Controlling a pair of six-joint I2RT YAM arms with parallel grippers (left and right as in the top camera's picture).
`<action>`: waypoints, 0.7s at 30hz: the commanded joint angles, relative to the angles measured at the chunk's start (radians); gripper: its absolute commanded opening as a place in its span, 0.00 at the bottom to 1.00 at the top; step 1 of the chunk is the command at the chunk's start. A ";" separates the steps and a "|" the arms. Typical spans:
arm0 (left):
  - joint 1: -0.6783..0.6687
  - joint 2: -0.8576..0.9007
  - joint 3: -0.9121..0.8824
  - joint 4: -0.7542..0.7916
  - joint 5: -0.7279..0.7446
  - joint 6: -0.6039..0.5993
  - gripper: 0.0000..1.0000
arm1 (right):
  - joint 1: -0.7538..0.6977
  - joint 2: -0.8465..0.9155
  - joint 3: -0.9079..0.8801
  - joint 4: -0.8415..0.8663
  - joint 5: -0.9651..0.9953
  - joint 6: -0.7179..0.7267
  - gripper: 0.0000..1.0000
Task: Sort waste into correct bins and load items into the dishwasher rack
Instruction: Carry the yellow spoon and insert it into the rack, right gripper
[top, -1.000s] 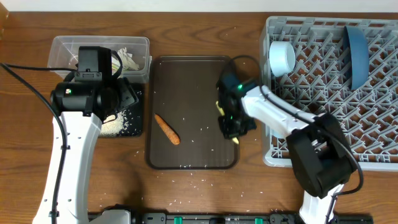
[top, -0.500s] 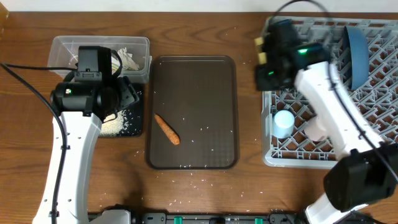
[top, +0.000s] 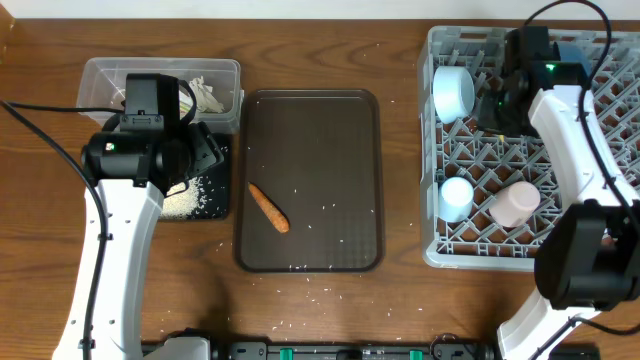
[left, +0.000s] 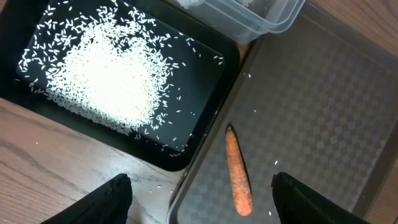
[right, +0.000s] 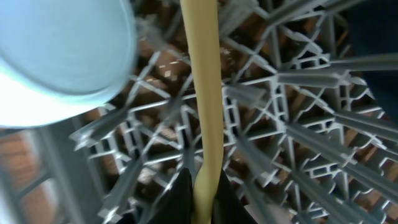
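Observation:
My right gripper (top: 498, 102) is over the grey dishwasher rack (top: 610, 240) and is shut on the pale yellow spoon (right: 204, 93), which hangs over the lattice (right: 298, 137) beside the white bowl (right: 56, 56). In the rack stand the white bowl (top: 453, 92), light blue cup (top: 457, 197), pink cup (top: 515, 203) and dark blue plate (top: 577, 55), the plate partly hidden by my arm. My left gripper (left: 208, 205) is open and empty above the black tray's right edge. The carrot (top: 268, 208) lies on the brown tray (top: 310, 130). Rice lies in the black tray (left: 205, 118).
The clear tub (top: 100, 75) with white tissue (top: 205, 95) stands at the back left, behind the black tray (top: 215, 205). Loose rice grains are scattered on the brown tray and on the wooden table in front of it (top: 300, 295).
My right arm has carried the spoon from the brown tray's right side up over the rack, now right of the white bowl. The left arm has not moved.

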 joint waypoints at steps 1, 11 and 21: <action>0.004 0.007 -0.007 0.001 -0.008 0.006 0.75 | -0.015 0.032 0.000 0.008 0.022 -0.056 0.15; 0.004 0.007 -0.007 0.001 -0.008 0.006 0.81 | -0.015 0.036 0.014 0.006 -0.063 -0.096 0.49; -0.061 0.020 -0.018 -0.071 0.040 -0.145 0.69 | 0.066 0.018 0.163 -0.115 -0.254 -0.148 0.56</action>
